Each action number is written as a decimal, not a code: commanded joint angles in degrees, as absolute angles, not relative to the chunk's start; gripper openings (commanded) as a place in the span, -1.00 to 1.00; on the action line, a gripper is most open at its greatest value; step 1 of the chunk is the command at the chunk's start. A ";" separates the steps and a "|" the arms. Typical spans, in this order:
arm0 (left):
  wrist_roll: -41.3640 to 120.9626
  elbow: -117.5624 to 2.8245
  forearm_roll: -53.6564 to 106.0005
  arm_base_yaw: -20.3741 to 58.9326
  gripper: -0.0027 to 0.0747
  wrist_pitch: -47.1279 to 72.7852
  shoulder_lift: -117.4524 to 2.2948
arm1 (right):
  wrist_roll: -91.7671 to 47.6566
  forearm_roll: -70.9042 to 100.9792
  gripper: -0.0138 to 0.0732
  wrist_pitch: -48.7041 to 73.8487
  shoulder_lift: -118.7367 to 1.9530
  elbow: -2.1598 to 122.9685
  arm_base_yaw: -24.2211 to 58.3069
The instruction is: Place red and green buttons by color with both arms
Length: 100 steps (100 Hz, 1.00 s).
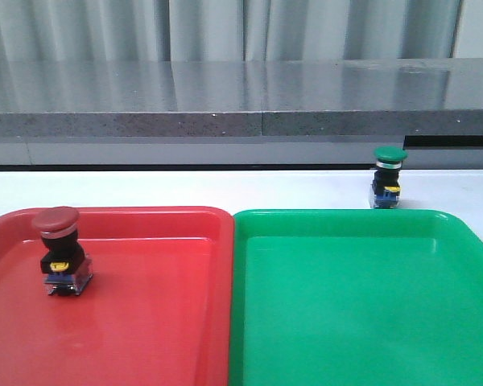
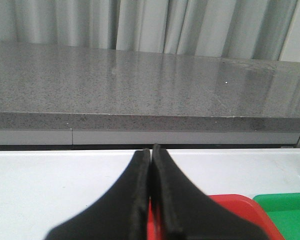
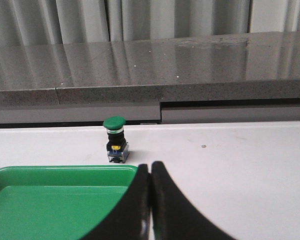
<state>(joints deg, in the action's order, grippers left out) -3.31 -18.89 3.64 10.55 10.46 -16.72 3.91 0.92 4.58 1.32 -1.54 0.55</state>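
Note:
The red button (image 1: 60, 251) stands upright inside the red tray (image 1: 161, 322), near its far left. The green button (image 1: 387, 177) stands upright on the white table just beyond the far edge of the green tray (image 1: 362, 322); it also shows in the right wrist view (image 3: 115, 139). Neither gripper shows in the front view. My left gripper (image 2: 151, 152) is shut and empty, over the red tray's far edge (image 2: 235, 202). My right gripper (image 3: 150, 167) is shut and empty, at the green tray's far right corner (image 3: 65, 172), short of the green button and to its right.
A grey stone counter (image 1: 241, 96) with a dark gap beneath it runs along the back of the white table (image 1: 185, 189). Grey curtains hang behind it. The two trays sit side by side, touching, at the table's front.

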 commanded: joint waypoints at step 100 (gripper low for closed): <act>-3.73 2.53 -0.89 2.40 -0.98 -0.33 1.63 | 3.55 0.39 -0.82 -0.39 1.62 -0.69 0.66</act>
